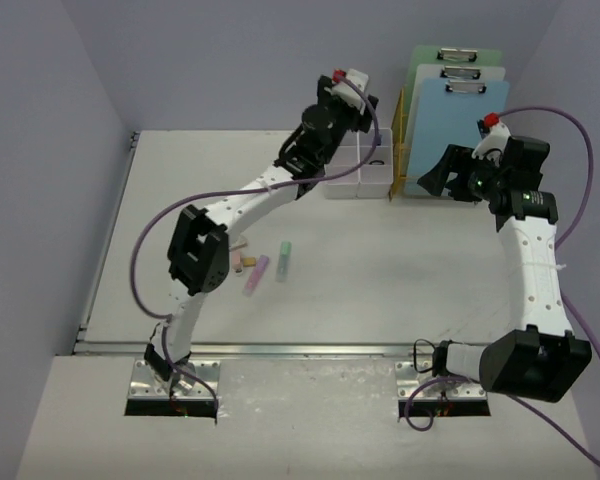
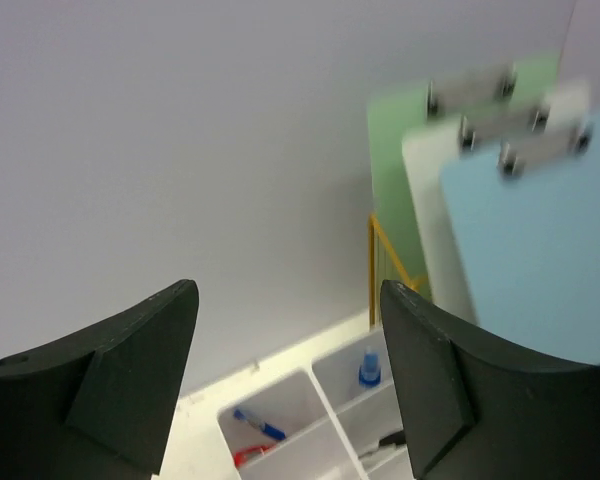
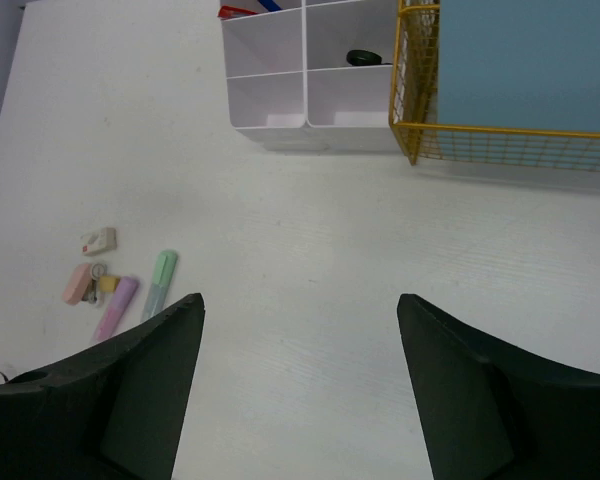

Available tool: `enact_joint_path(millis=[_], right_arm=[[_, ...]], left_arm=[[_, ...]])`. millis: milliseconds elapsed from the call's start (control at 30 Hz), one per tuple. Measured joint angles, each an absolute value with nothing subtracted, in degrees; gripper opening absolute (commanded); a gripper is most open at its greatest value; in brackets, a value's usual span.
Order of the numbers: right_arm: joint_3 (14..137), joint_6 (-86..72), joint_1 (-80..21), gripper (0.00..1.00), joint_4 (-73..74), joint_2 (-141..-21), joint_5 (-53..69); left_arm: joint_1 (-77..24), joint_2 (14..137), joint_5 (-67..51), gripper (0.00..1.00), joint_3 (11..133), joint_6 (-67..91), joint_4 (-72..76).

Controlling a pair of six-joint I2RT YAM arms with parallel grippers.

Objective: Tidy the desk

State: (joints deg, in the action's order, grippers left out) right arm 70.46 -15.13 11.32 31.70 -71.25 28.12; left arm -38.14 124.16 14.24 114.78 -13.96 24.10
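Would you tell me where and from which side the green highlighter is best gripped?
Probably at mid-barrel, from straight above: the green highlighter lies flat on the desk, so its long sides are the faces to pinch. A gap to the purple highlighter leaves room on that side.

left gripper (image 2: 288, 305) and right gripper (image 3: 300, 315) both spread wide

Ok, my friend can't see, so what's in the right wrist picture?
The right gripper hangs open above a white desk. At left lie a green marker and a purple marker; at top stand a white sorting box and a gold wire rack holding a blue clipboard.
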Motion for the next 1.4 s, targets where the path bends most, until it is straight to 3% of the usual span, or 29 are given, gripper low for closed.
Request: enact_joint_path(millis=[100,200,367,567,700,1100,1400], right_arm=[[71.8,-14.8,6.3,0.53,31.3,-74.4,25.7],[73.6,-14.5,-5.5,0.46,30.2,-78.8,22.5],[74.4,-17.5,-18.3,0.44,29.5,-85.6,20.0],[77.9,-25.6,-31.6,0.53,29.9,-98.7,10.2],[83.0,-30.4,-36.8,0.54,32.7,-107.5,7.0],[93.8,-37.8,-38.6,0.54,34.6,-120.1,3.7],[95.3,-38.9,-40.6,0.52,35.1,-126.5,1.5]], left_arm=[[-35.5,107.9,12.3,0.68,107.9,-6.7,16.0],[-27.9,90.1,10.7,0.7,95.3,0.0,8.1],[-15.1,78.4,11.8,0.72,83.5,5.8,-2.6],[-10.4,76.7,13.3,0.75,68.0,7.4,-16.6],[-8.0,76.1,13.1,0.75,63.1,8.3,-23.5],[-7.1,71.8,10.2,0.76,61.8,11.8,-22.9],[-7.0,72.4,9.5,0.77,60.0,13.1,-23.4]])
